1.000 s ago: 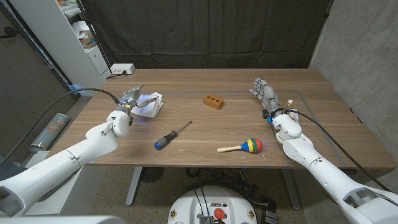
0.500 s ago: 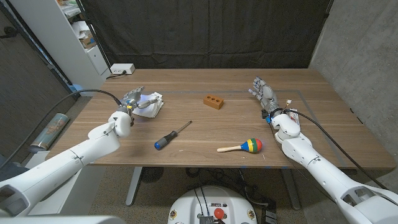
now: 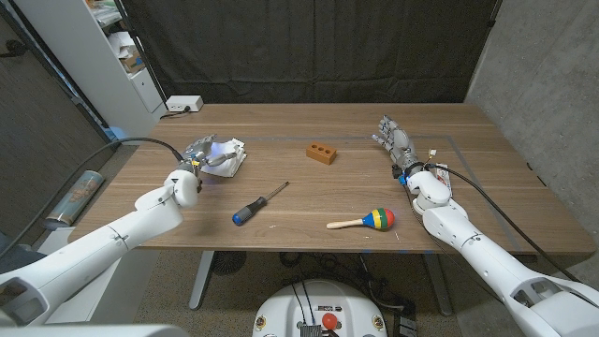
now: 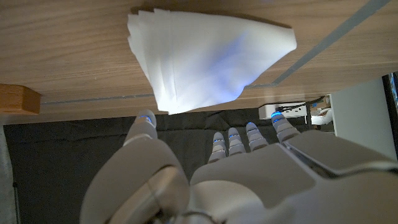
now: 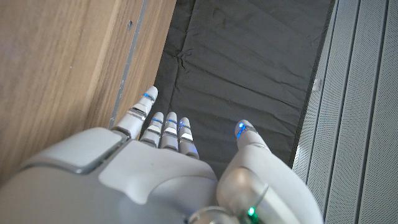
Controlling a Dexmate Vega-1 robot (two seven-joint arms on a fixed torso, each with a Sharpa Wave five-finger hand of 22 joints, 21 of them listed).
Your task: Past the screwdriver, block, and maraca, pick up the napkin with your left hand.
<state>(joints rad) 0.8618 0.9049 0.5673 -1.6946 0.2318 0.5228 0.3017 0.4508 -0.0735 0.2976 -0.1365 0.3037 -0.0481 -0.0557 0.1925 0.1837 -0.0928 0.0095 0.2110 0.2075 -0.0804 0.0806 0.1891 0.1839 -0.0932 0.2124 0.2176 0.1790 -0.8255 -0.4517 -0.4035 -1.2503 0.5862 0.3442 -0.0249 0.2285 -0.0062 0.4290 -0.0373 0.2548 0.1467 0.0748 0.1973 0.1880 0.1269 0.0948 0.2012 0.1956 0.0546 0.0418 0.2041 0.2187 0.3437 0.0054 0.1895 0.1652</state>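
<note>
A folded white napkin (image 3: 229, 159) lies at the table's far left, lit bluish in the left wrist view (image 4: 205, 59). My left hand (image 3: 200, 150) is at its left edge, fingers (image 4: 233, 140) spread and holding nothing; the thumb tip sits close to the napkin's edge, and I cannot tell whether it touches. Nearer the front lie the blue-handled screwdriver (image 3: 257, 203) and the striped maraca (image 3: 367, 221). The brown block (image 3: 321, 153) sits mid-table and also shows in the left wrist view (image 4: 17, 99). My right hand (image 3: 395, 139) stands open at the right, fingers (image 5: 163, 130) extended, away from everything.
A white power box (image 3: 182, 104) sits at the table's back left corner. A shelf unit (image 3: 122, 56) and a metal cylinder (image 3: 79, 193) stand beyond the left edge. Thin tape lines (image 3: 468, 154) mark the table's right part.
My left hand has edged slightly toward the napkin. The right arm and the other objects have not moved.
</note>
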